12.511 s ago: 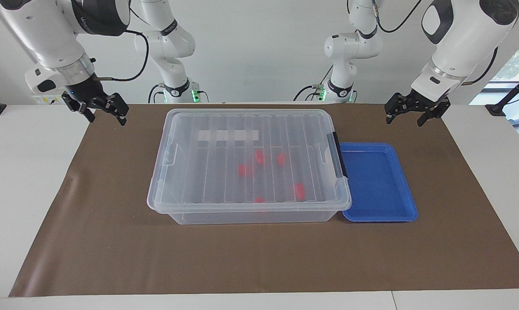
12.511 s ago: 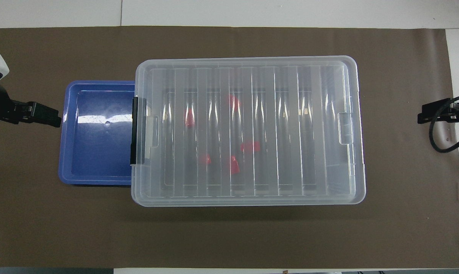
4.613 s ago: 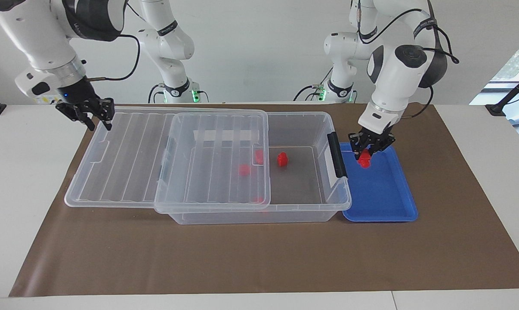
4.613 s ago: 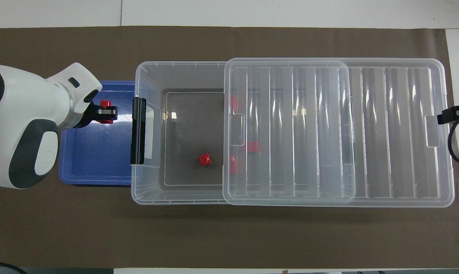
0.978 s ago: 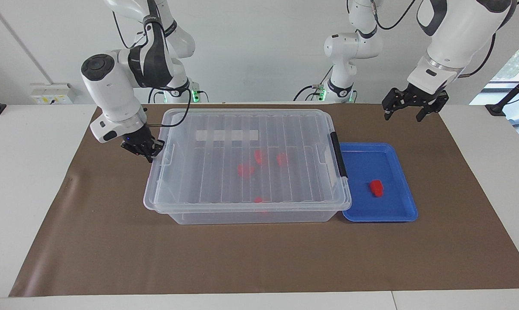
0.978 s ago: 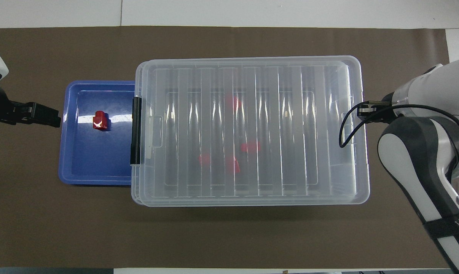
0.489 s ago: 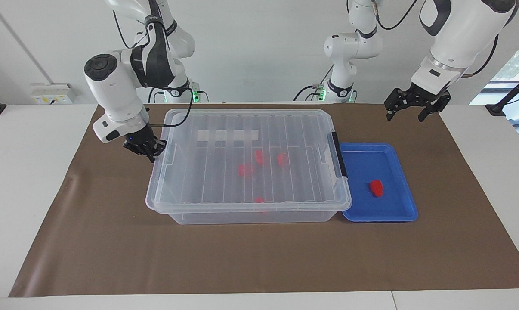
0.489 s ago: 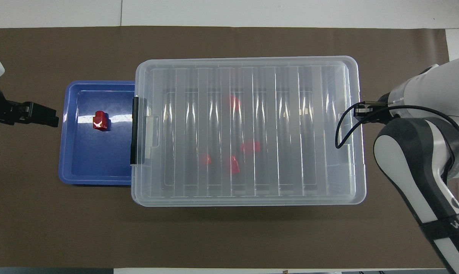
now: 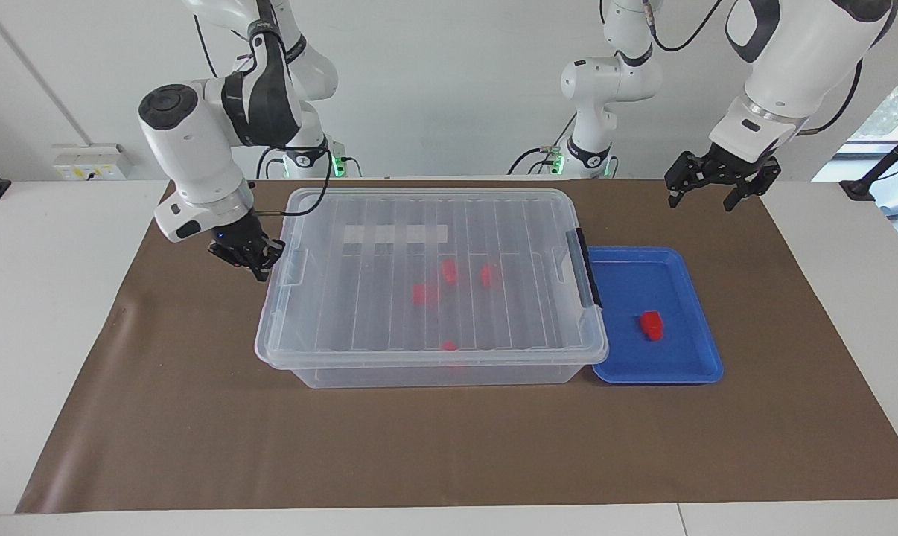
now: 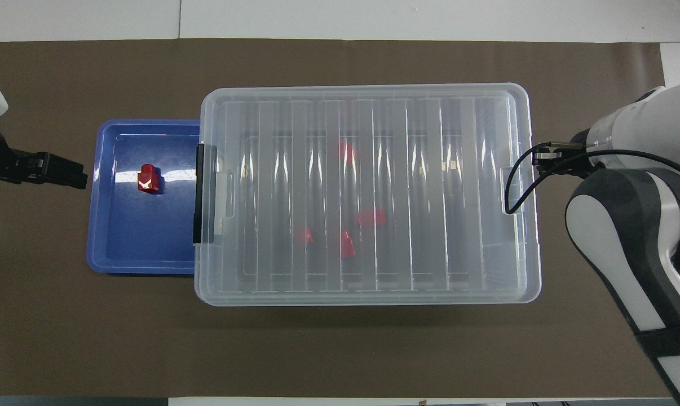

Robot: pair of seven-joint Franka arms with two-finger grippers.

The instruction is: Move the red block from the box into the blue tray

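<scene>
Brown mat on the white table (image 9: pixel 62 313), lidded box (image 9: pixel 430 286) sitting mid-table, and I'm looking at one red block (image 9: pixel 650 325) lying in the blue tray (image 9: pixel 706 350).

Tray is sitting at the box's 3 o'clock in my facing view, touching its latch end. Left gripper (image 9: pixel 711 195) is hanging spread wide at about the tray's 12 o'clock, holding nothing. Right gripper (image 9: pixel 258 266), pressed together, is sitting just beside the box's other end, around 9 o'clock. Four more red blocks (image 10: pixel 346 245) are showing through the lid.

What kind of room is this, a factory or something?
More likely a robotics lab: two white arms bolted by a plain table, brown paper mat, and simple test props, a clear box and a blue tray.
</scene>
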